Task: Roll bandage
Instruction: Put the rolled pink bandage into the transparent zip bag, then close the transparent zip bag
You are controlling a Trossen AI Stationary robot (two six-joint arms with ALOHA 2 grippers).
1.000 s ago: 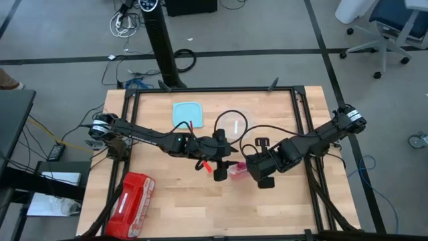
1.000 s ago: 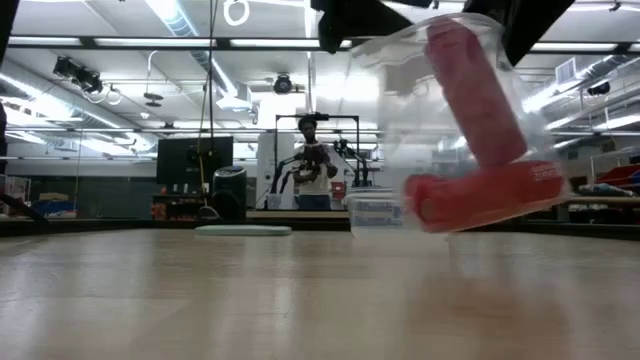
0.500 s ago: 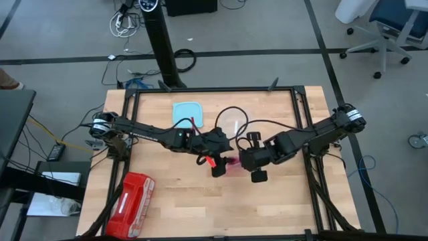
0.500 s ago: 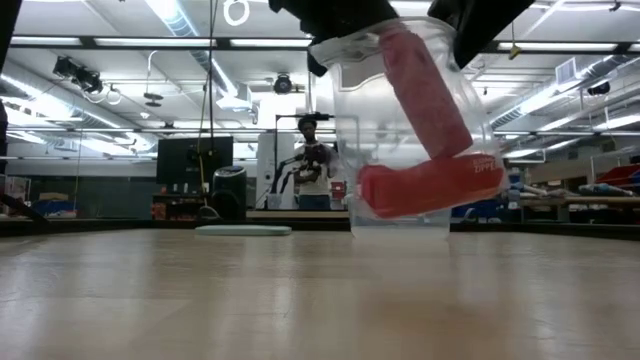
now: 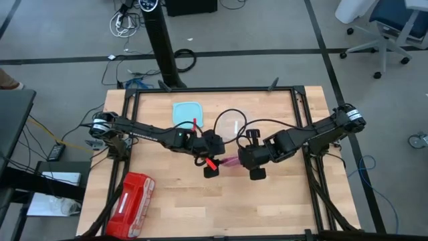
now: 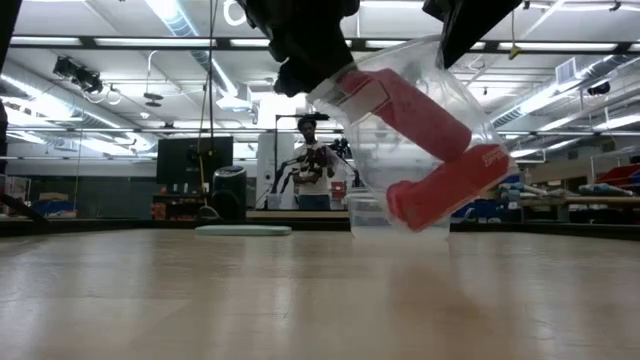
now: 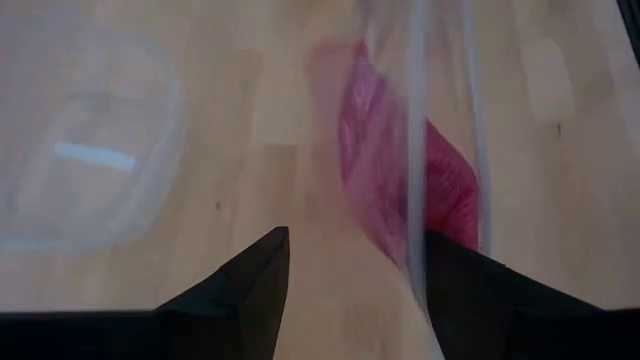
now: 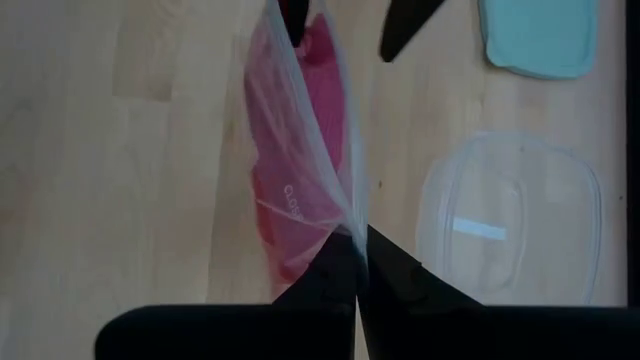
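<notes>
Now the bandage (image 6: pixel 425 125) sits as two pink rolls inside a clear bag (image 6: pixel 440 75), held up above the middle of the table (image 5: pixel 281 207). The right gripper (image 8: pixel 357 262) is pressed together, pinching the bag's edge. The left gripper (image 7: pixel 350 262) is half open at the bag's nine o'clock side, maybe touching it. If the pinch slips, the tipped bag could spill the rolls.
</notes>
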